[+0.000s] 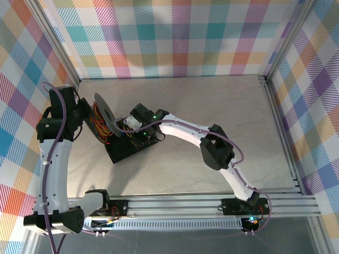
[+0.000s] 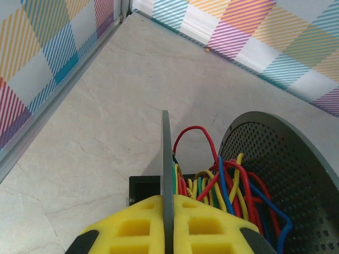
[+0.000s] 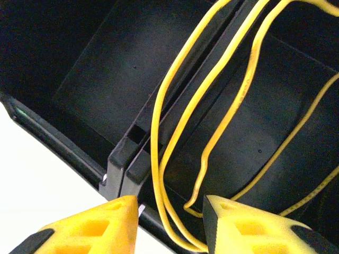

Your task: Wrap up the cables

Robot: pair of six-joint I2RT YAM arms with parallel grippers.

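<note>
The left claw (image 2: 167,200) is clamped on the rim of a thin grey disc (image 2: 167,148) at lower centre, likely to steady the spool. The cables (image 2: 225,182) — red, yellow, blue — bunch between it and a perforated disc (image 2: 288,164) at lower right. The right claw (image 3: 169,203) stands apart, with yellow cable (image 3: 154,143) strands threading its gap above a black tray (image 3: 100,74) — apparently to guide them.

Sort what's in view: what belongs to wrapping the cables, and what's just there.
Job: cables; yellow cable inside the open right gripper; grey disc clamped by the left gripper; perforated disc; black box.
Just there: checked walls; table; aluminium rail.
</note>
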